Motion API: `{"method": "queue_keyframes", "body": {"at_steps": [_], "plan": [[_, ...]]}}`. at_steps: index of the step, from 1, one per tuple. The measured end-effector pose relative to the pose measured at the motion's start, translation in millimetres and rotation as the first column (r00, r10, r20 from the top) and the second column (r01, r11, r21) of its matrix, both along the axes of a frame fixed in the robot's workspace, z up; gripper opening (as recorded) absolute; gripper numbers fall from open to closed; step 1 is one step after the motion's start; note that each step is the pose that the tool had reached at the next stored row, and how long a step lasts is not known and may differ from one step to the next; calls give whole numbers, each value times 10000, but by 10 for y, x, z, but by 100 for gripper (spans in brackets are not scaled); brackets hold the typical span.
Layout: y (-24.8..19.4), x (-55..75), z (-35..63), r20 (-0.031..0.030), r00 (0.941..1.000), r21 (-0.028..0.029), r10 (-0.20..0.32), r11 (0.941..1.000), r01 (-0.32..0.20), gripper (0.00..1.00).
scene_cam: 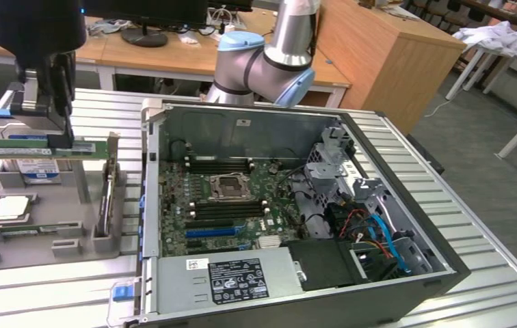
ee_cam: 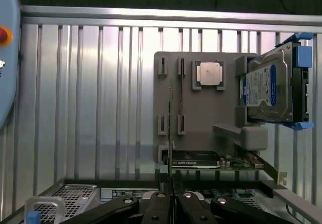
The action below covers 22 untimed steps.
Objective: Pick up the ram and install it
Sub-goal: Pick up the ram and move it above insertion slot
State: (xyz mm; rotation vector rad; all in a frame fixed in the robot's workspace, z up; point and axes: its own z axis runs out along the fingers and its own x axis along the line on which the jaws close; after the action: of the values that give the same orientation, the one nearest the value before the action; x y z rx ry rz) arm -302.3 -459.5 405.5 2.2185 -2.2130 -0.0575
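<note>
The ram [scene_cam: 40, 147] is a long, thin green stick held level above the grey holder [scene_cam: 40, 242] at the exterior view's left. My gripper [scene_cam: 58, 141] is shut on it from above, fingers pinching its upper edge near the middle. In the wrist view the ram [ee_cam: 170, 133] appears edge-on as a thin line running out from between my gripper's [ee_cam: 171, 191] dark fingers, above the grey holder [ee_cam: 201, 118]. The open computer case [scene_cam: 405, 273] lies to the exterior view's right, with dark memory slots [scene_cam: 217, 164] beside the processor socket [scene_cam: 228, 184].
The holder carries a square silver processor chip [scene_cam: 7, 208], a blue-labelled hard drive [scene_cam: 31, 169] and an upright card [scene_cam: 108, 198]. The arm's base [scene_cam: 268, 65] stands behind the case. Everything rests on a ribbed metal table [scene_cam: 48, 294]. A wooden cabinet [scene_cam: 377, 61] stands behind.
</note>
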Motion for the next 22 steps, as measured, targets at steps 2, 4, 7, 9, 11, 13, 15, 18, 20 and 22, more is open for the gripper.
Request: {"method": "queue_keyframes", "body": {"at_steps": [2,4,7,9,11,13,15,18,20,22], "plan": [[0,26,0,0,10000,0,0,10000,0,12],[0,53,0,-1,10000,0,-1,10000,1,12],[0,107,0,0,10000,-1,0,10000,0,12],[0,142,0,0,10000,0,1,10000,-1,12],[0,174,0,0,10000,0,0,10000,0,12],[0,210,0,1,10000,1,0,10000,0,12],[0,246,0,0,10000,0,0,10000,0,12],[0,302,0,-1,10000,-1,0,10000,0,12],[0,344,0,0,10000,0,0,10000,0,12],[0,380,0,0,10000,0,1,10000,-1,12]]}}
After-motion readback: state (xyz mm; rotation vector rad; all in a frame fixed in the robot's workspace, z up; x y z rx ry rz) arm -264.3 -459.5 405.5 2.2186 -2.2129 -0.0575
